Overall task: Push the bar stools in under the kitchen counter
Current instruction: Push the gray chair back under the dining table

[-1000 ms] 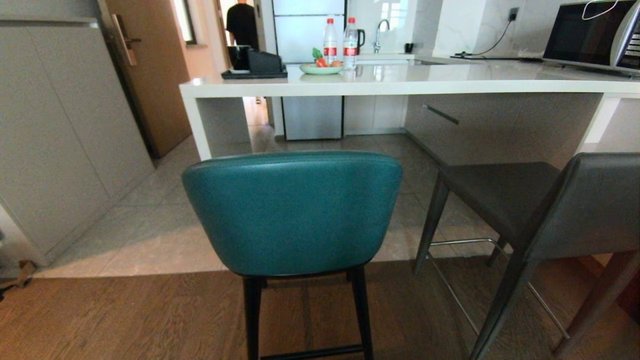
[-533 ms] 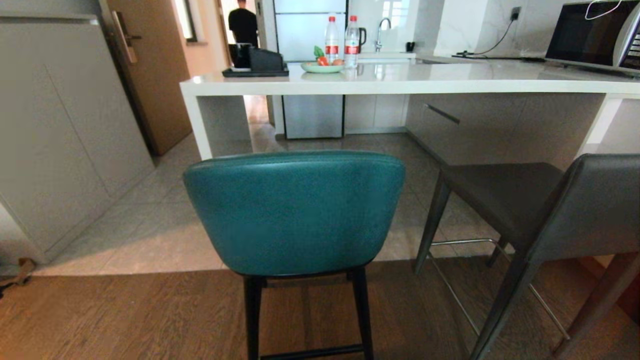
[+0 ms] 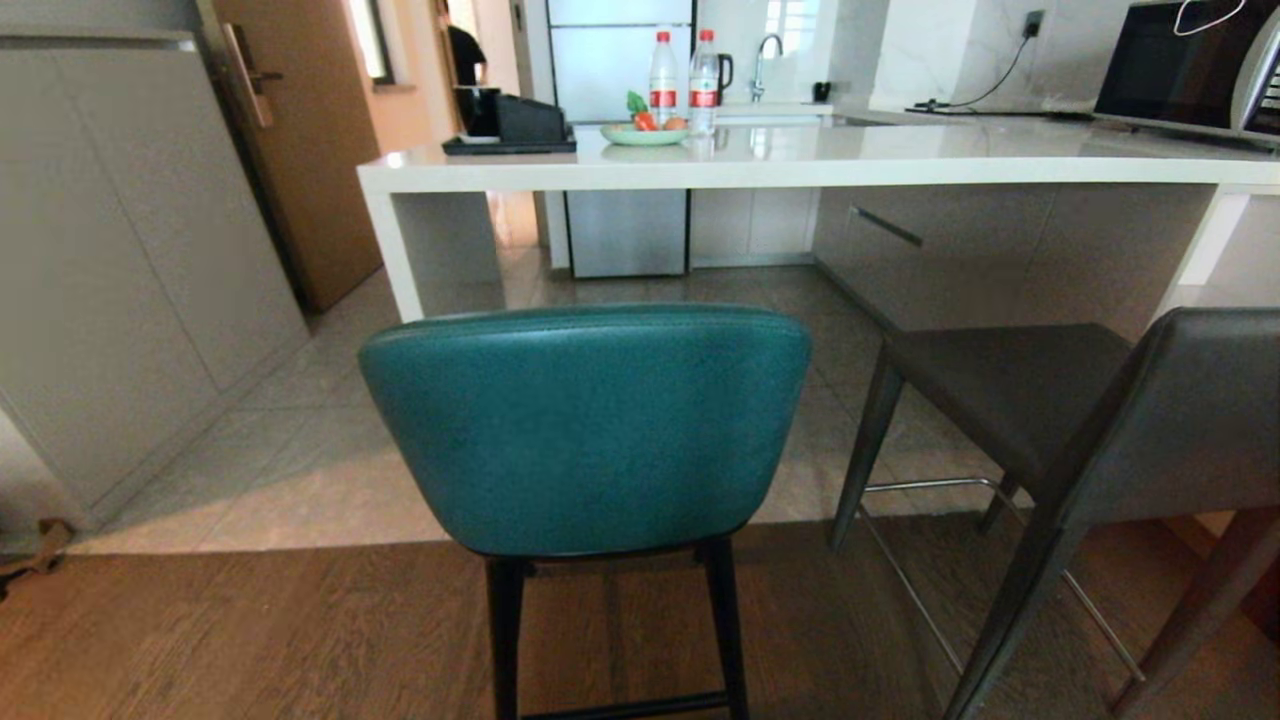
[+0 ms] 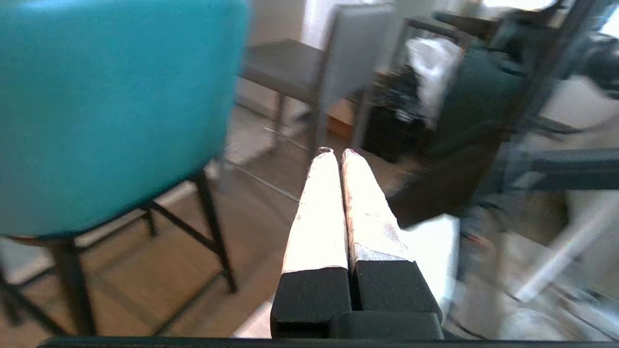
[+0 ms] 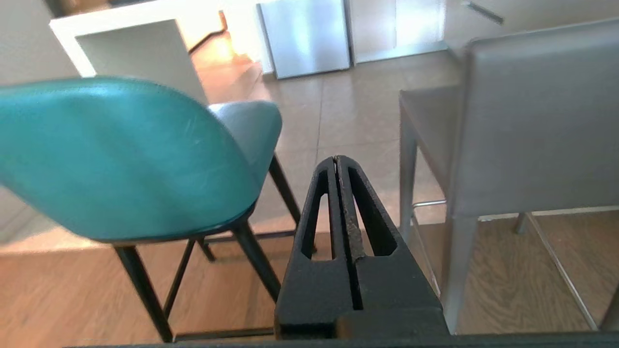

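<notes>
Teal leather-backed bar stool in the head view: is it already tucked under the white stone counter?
No, the teal leather-backed bar stool stands short of the white stone counter, with bare floor between them.

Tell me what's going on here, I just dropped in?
The robot faces the counter with both stools still out from under it. The teal stool stands straight ahead, the grey stool to its right, angled. Neither claw touches a stool: the left claw is shut beside the teal back, and the right claw is shut, pointing between the two stools. No pushing has begun. A person stands in the far doorway.
</notes>
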Controlling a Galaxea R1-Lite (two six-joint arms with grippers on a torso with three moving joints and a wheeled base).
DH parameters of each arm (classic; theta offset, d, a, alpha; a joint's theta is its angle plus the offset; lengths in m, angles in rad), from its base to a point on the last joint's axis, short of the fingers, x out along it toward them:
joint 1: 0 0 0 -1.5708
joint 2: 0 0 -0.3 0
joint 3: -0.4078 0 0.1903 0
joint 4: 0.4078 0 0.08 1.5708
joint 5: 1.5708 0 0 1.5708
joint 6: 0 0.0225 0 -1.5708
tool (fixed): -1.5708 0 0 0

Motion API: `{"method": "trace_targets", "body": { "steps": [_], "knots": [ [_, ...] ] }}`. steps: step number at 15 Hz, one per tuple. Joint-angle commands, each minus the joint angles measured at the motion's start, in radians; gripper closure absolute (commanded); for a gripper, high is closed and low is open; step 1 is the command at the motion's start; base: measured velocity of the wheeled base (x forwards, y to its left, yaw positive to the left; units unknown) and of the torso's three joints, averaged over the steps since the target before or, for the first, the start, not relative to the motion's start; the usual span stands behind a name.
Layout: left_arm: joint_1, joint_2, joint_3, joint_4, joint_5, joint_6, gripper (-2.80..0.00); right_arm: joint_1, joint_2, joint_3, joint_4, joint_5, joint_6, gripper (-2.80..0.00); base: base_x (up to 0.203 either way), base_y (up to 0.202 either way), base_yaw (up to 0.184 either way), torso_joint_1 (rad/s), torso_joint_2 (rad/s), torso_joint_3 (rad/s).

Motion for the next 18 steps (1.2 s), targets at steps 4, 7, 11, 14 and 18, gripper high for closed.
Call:
{"method": "trace_targets", "body": {
  "steps": [4, 7, 11, 14, 18],
  "knots": [
    [0.121, 0.136, 0.121, -0.136, 0.102, 0.026, 0.00, -0.002, 0.048, 0.005, 0.000, 0.008, -0.001, 0.00, 0.000, 0.000, 0.000, 0.000, 0.00, 0.000],
    [0.172, 0.288, 0.122, -0.223, 0.130, 0.116, 0.00, -0.001, 0.156, -0.002, -0.058, 0.007, -0.004, 0.00, 0.000, 0.000, 0.000, 0.000, 0.00, 0.000],
    [0.193, 0.353, 0.109, -0.270, 0.150, 0.151, 0.00, -0.006, 0.161, 0.003, -0.079, 0.002, -0.027, 0.00, 0.000, 0.000, 0.000, 0.000, 0.00, 0.000],
    [0.198, 0.361, 0.116, -0.240, 0.223, 0.174, 0.00, -0.008, 0.146, 0.010, -0.079, 0.002, -0.027, 0.00, 0.000, 0.000, 0.000, 0.000, 0.00, 0.000],
    [0.198, 0.386, 0.107, -0.188, 0.309, 0.249, 0.00, -0.017, 0.135, 0.017, -0.079, 0.002, -0.027, 0.00, 0.000, 0.000, 0.000, 0.000, 0.00, 0.000]
  ]
}}
